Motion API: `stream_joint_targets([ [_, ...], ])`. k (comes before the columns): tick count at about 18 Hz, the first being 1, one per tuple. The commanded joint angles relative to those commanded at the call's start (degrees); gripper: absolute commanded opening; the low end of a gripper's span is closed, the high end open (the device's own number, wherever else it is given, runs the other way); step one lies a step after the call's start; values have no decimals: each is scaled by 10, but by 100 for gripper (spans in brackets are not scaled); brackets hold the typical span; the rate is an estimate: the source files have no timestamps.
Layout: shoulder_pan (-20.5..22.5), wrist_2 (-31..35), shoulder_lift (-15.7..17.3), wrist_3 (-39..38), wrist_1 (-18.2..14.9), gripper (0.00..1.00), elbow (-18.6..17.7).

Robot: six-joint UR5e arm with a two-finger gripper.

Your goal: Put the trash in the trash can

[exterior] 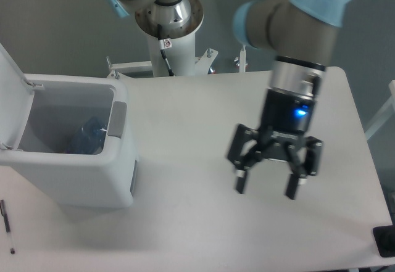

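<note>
White table [203,111] carries trash can [80,179] and pen [7,224].

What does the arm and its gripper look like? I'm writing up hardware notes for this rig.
The arm has grey cylindrical links with light blue joint caps and a silver wrist ring. The gripper is black, with a cylindrical body showing a glowing blue light, open linkage frames and two fingers. A thin black cable runs down the white base column.
</note>
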Motion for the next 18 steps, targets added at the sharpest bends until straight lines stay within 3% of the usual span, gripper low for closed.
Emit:
stream_joint_targets([
  [4, 0, 40, -5, 89, -86, 100, 25],
  [7, -2, 110, -9, 170, -135, 100, 38],
  [11, -5, 143, -8, 253, -171, 100, 34],
  [15, -18, 218, -8, 329, -208, 100, 26],
  [18, -30, 274, -8, 374, -215, 100, 15],
])
